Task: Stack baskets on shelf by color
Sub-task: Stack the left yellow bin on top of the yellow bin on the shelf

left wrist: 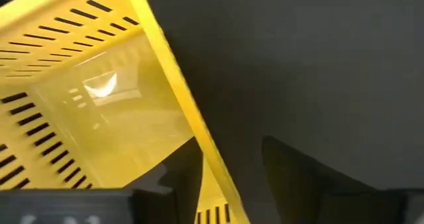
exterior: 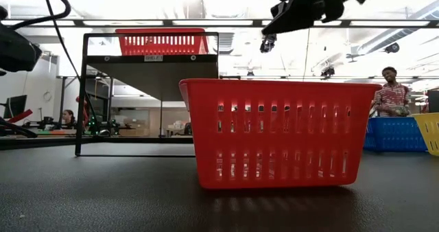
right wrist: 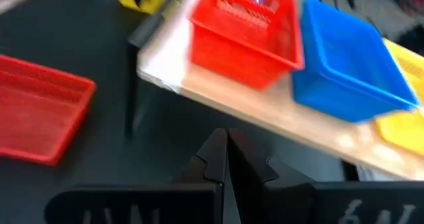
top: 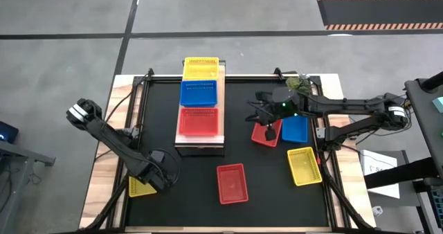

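Left gripper (left wrist: 228, 174) straddles a yellow basket's (top: 140, 187) rim at the near-left table edge.

Its fingers are spread, one inside the wall, one outside, nothing clamped yet; I'd say closing, then lifting, comes next. The right gripper (top: 265, 118), pinched shut and empty, hangs above a red basket (top: 265, 134) right of the shelf (top: 200, 145), whose top carries yellow, blue and red baskets.

The wood-topped shelf (top: 201, 138) carries yellow (top: 201, 68), blue (top: 199, 93) and red (top: 199, 120) basket stacks in a row. On the desk lie loose baskets: red (top: 232, 183), yellow (top: 304, 166), blue (top: 295, 129), tilted red (top: 264, 135), another yellow (top: 138, 187).
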Motion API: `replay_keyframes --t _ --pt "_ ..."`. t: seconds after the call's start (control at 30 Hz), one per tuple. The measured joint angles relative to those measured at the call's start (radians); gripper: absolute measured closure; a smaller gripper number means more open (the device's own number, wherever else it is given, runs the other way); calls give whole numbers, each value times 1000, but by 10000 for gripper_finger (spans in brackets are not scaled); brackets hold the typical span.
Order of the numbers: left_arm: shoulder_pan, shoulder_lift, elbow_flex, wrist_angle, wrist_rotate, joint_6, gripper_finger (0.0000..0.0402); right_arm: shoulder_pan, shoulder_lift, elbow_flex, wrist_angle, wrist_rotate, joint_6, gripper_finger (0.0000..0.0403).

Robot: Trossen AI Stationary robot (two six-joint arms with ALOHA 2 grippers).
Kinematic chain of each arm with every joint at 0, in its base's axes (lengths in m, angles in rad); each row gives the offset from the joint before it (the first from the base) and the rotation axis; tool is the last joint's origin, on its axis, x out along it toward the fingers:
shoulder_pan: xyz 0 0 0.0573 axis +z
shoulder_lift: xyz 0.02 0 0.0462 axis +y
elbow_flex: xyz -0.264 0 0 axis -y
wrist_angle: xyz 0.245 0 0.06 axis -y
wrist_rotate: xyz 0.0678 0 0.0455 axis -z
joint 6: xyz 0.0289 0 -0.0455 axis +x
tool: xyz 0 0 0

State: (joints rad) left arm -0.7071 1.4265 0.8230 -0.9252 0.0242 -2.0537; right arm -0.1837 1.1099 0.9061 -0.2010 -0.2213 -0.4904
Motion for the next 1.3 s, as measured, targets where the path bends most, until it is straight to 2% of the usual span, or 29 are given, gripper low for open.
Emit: replay_keyframes --t 0.07,0.17,0.3,0.37,0.6,0.97,1.13,1.3 --pt "0 8 0 -3 13 33 284 0 0 -55 92 -41 -17 394" --pt "0 10 0 -11 46 70 321 -4 -1 -127 207 -44 -57 394" --pt "0 2 0 -15 48 70 383 -17 -15 -166 233 -41 -46 394" --pt "0 -2 1 -27 49 70 395 -16 -24 -176 232 -43 -35 394" --pt "1 -4 50 -176 51 70 395 -15 -41 -189 232 -44 8 394" --pt "1 -5 278 -488 33 78 395 -15 -41 -191 229 -54 27 394" --pt "-3 -5 386 -638 47 90 397 -16 -41 -198 245 -207 3 394" --pt "-1 -18 445 -654 34 127 396 -18 -41 -202 244 -216 3 394"
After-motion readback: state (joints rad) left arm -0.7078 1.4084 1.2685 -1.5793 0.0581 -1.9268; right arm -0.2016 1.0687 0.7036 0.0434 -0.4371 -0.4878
